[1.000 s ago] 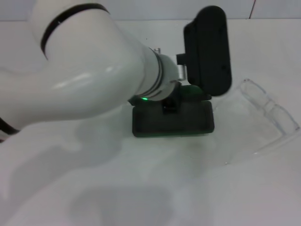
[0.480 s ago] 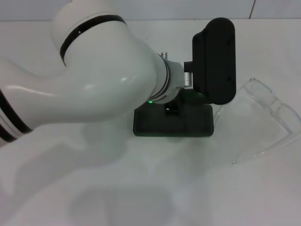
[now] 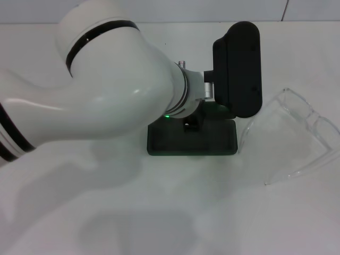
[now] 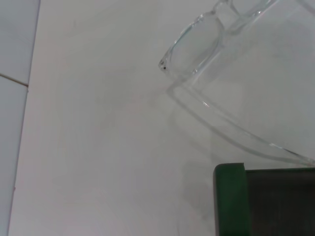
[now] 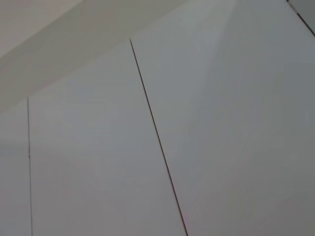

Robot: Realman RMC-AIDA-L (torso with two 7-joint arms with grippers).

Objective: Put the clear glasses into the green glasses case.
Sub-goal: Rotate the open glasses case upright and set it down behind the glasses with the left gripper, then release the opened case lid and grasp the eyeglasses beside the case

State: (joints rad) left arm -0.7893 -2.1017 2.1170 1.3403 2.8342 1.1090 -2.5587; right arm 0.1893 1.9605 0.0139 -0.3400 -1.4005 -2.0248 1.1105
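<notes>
My left gripper [image 3: 192,123] sat over the green glasses case [image 3: 191,139], likely to open it; grip state unclear. The clear glasses [image 3: 297,138] lay just beside the case on the table [image 3: 159,212].

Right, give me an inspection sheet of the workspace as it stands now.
Surface: white table, bare in front.
Job's things: green glasses case lies flat; clear glasses rest on the table to its right, arms unfolded, outside the case.
Clutter: nothing seen.
Grippers: left gripper is over the case, mostly hidden by the arm; right gripper not in view.
Cables: nothing seen.
Surroundings: pale wall panels with dark seams in the right wrist view.
</notes>
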